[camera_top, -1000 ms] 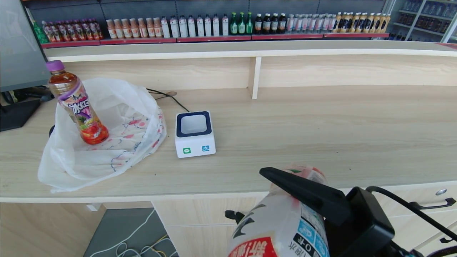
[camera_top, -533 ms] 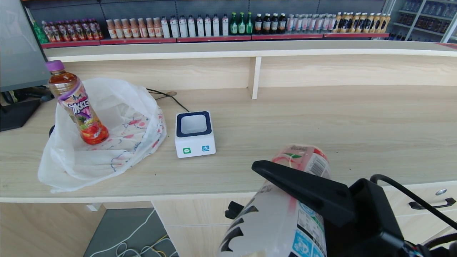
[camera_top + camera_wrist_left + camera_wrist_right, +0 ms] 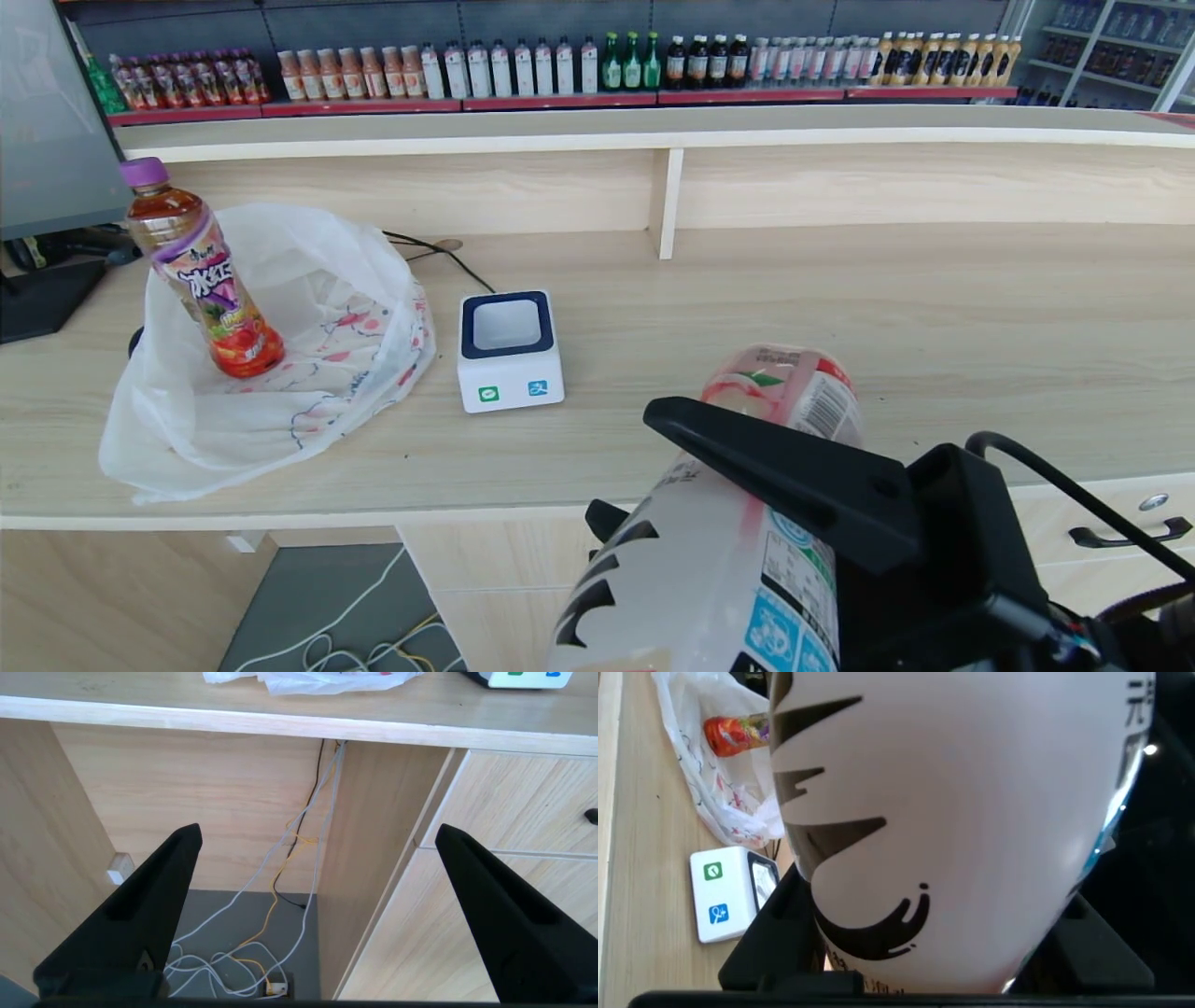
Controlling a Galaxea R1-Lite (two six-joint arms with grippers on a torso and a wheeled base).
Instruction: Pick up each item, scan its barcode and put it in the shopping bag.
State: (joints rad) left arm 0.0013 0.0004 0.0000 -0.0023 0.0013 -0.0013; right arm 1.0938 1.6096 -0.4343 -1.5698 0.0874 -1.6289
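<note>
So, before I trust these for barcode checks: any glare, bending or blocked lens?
Head view: the white cube scanner's window looks pale, no hot spot; the long wooden counter's edges bow. Right wrist view: the white-labelled plastic bottle crowds the lens, one small glint at its side. Left wrist view: even light under the counter.
</note>
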